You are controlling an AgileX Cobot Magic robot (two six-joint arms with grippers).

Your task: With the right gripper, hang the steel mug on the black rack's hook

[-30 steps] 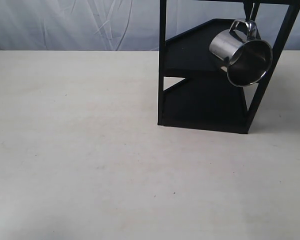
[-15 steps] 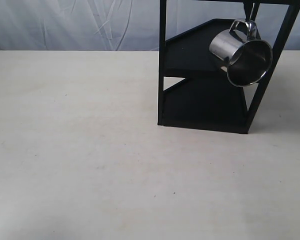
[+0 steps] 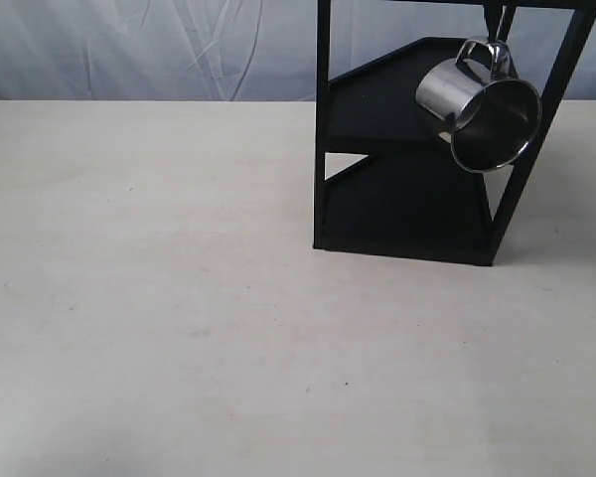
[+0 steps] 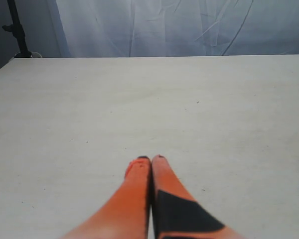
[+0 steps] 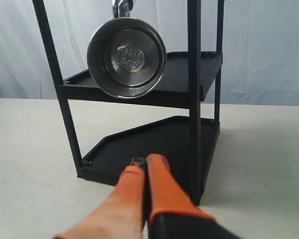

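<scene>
Steel mug (image 3: 480, 109) hangs by its looped handle from the hook (image 3: 496, 25) at the top of the black rack (image 3: 397, 129), tilted, open mouth facing outward and down; its inner base shows in the right wrist view. Rack stands on the pale surface (image 3: 179, 298). Right tool (image 5: 142, 162) sits off the mug, in front of the rack's lower shelf, orange fingers pressed together, holding nothing. Left tool (image 4: 150, 160) is over bare surface, fingers likewise pressed together.

Shiny steel mug (image 3: 479, 111) hanging tilted, seemingly hooked, on black rack (image 3: 323, 119)
</scene>
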